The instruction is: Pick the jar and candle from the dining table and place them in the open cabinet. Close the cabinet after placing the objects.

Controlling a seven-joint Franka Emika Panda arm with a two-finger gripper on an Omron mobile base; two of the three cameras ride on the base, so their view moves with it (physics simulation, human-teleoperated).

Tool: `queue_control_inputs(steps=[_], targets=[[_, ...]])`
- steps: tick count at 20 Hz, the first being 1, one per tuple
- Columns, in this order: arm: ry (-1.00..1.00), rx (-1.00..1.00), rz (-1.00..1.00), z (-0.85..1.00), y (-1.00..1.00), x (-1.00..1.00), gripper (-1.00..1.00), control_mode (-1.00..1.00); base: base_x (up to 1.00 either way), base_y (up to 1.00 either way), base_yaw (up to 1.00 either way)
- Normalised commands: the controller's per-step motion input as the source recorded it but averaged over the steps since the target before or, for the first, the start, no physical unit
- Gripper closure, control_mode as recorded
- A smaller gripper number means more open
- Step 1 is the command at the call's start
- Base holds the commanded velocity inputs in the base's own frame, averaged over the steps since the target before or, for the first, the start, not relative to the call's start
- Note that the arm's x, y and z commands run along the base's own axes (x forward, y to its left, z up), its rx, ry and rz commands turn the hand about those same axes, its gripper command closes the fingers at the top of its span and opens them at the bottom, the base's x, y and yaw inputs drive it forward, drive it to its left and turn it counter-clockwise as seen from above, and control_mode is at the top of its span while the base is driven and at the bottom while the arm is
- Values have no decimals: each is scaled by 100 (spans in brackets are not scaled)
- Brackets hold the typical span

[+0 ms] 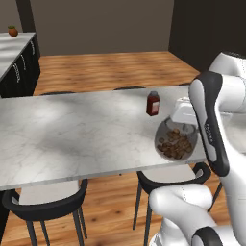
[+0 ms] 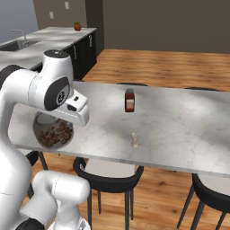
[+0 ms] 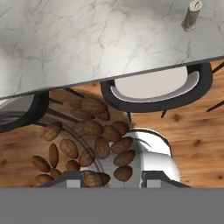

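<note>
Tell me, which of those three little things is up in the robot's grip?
The round glass jar of brown chunks, clamped in the gripper. The red-brown bottle and the tiny pale candle both stand untouched on the marble dining table.

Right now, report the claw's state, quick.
Claw: shut on the jar, which it holds lifted at the near edge of the table.
</note>
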Motion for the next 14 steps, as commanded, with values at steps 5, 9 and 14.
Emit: queue_control_inputs(steps=[5, 9, 14], targets=[[2, 0, 0, -7, 3, 47, 100, -100, 0, 0, 0], [4, 0, 0, -2, 3, 36, 100, -100, 0, 0, 0], [3, 0, -1, 0, 2, 6, 100, -100, 0, 0, 0]])
